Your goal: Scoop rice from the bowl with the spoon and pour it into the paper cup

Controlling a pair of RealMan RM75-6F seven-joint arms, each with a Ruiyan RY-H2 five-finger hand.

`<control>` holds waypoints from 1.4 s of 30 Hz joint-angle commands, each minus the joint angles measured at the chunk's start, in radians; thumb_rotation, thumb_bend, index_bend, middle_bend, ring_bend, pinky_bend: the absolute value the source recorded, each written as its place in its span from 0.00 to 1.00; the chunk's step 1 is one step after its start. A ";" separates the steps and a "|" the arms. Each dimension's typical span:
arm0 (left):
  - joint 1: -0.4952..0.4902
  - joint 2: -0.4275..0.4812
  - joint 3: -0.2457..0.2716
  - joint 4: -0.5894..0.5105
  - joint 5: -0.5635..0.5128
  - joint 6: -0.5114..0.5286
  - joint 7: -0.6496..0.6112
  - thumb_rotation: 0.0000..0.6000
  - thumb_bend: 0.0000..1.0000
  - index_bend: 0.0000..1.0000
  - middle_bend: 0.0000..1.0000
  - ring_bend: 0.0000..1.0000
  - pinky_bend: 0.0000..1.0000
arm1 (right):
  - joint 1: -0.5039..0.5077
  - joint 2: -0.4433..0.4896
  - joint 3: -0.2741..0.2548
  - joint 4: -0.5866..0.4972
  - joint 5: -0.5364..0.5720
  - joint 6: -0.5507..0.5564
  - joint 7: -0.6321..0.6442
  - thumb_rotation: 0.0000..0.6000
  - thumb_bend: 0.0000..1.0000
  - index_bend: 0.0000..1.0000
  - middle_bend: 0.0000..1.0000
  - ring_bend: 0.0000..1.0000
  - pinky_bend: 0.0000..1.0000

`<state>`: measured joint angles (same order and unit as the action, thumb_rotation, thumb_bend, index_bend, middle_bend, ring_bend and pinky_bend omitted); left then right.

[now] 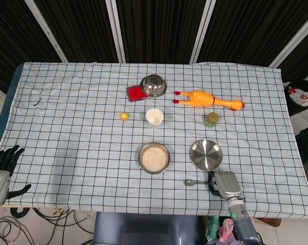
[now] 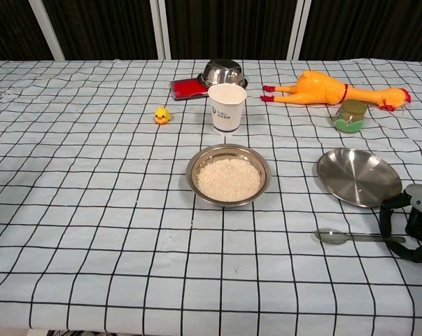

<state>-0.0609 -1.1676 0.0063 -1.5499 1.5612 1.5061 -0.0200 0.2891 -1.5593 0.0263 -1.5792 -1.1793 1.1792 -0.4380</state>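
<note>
Dark slatted panels with pale uprights close off the room behind a surface (image 1: 67,127) draped in a pale blue cloth ruled with a black grid. At the centre stands a steel bowl of rice (image 1: 154,157) (image 2: 229,175), filled only partway with white grains lying in a level bed. At 12 o'clock from it, near but apart, stands the white paper cup (image 1: 155,118) (image 2: 227,108), upright with its mouth open and small blue print on its side. The spoon (image 1: 194,181) (image 2: 350,237) lies flat on the cloth at about 4 o'clock from the rice bowl, its grey-green head pointing toward 9 o'clock and its slim handle running to the right hand (image 1: 223,184) (image 2: 413,231). That hand rests at the near edge; its dark fingers (image 2: 388,213) curve around the handle's end, but whether they actually grip it cannot be told. An empty steel plate (image 1: 205,154) (image 2: 359,176) lies just at 12 o'clock from the spoon. Farther back are an upturned steel bowl (image 1: 153,84) (image 2: 222,72) partly over a red flat object (image 1: 135,93), a yellow rubber chicken (image 1: 209,99) (image 2: 334,89), a small green jar (image 1: 211,119) (image 2: 350,115) and a tiny yellow duck (image 1: 124,116) (image 2: 162,115). The left hand (image 1: 3,166) hangs off the surface's near left corner, fingers spread and holding nothing.
</note>
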 commanded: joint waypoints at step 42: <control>-0.017 0.028 0.005 -0.042 -0.016 -0.047 -0.085 1.00 0.01 0.00 0.00 0.00 0.00 | 0.328 -0.225 0.177 0.004 -0.026 0.191 -0.925 1.00 0.48 0.68 1.00 1.00 1.00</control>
<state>-0.0780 -1.1401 0.0112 -1.5910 1.5468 1.4597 -0.1037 0.5908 -1.7459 0.2092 -1.6196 -1.1853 1.3510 -1.3223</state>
